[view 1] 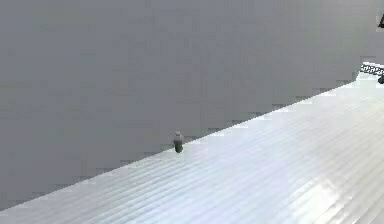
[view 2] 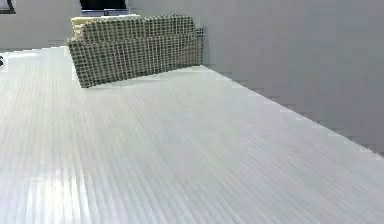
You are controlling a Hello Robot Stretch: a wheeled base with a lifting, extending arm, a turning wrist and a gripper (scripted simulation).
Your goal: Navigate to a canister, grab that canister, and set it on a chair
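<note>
A small dark upright object (view 1: 178,143) stands on the pale floor where it meets the grey wall, near the middle of the forward view. Its shape is too small to name. A checked sofa (view 2: 135,47) sits at the top of the arm side view, seen from behind.
A grey wall (view 1: 150,70) spans most of the forward view, close ahead. A dark patterned thing (view 1: 372,69) shows at the forward view's right edge. Another grey wall (view 2: 300,60) runs along the arm side view's right. Pale ribbed floor (view 2: 150,150) stretches wide toward the sofa.
</note>
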